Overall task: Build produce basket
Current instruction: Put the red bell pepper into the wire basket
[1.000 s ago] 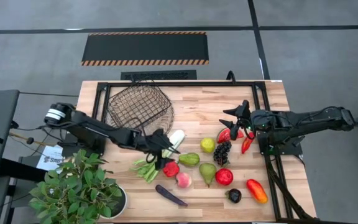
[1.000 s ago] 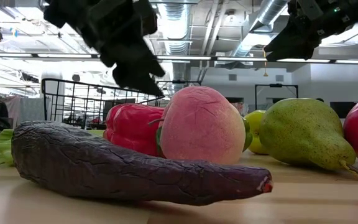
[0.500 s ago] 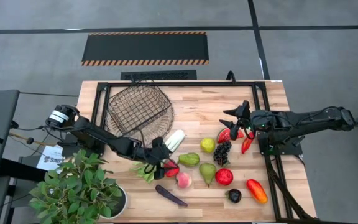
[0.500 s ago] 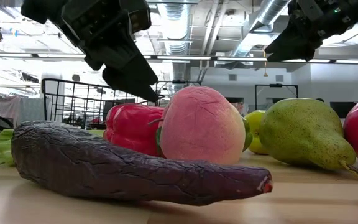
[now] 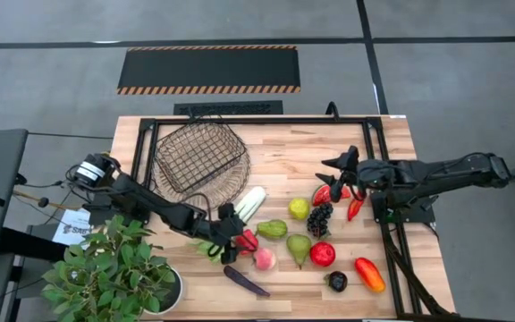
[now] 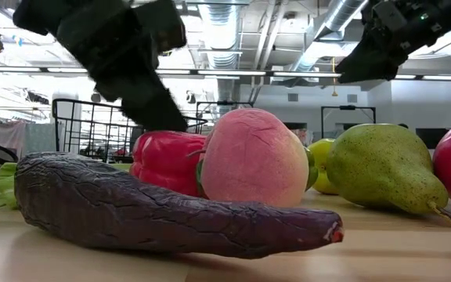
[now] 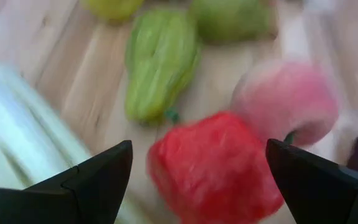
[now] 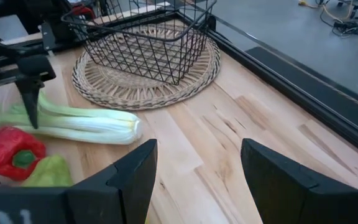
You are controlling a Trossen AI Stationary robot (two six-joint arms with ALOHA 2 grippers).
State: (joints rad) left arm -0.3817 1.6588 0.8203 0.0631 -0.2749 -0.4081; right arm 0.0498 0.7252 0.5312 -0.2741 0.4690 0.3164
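At the lower centre of the high view, the left gripper (image 5: pixel 237 237) hangs low over the red pepper (image 5: pixel 246 241), its two fingers spread wide. In the left wrist view those dark fingers (image 7: pixel 98 180) stand on either side of the pepper (image 7: pixel 219 168) without touching it, the pale celery stalk (image 7: pixel 23 124) beside one finger and the peach (image 7: pixel 288 99) just beyond the pepper. A green pear (image 7: pixel 160 65) lies a little farther on. The basket (image 5: pixel 199 154) sits empty on a round woven mat (image 8: pixel 194 71) in the upper left part of the table (image 5: pixel 275 156), well apart from the produce, which is scattered across the lower middle: dark grapes (image 5: pixel 319 218), a red apple (image 5: pixel 322 254), a purple aubergine (image 5: pixel 245 281) and an orange pepper (image 5: pixel 369 274) at lower right. The right gripper (image 5: pixel 338 175) waits at right of centre above a watermelon slice (image 5: pixel 322 194), fingers parted with nothing between them. A potted plant (image 5: pixel 105 273) stands at the lower left corner. In the low view the aubergine (image 6: pixel 171 207) fills the foreground.
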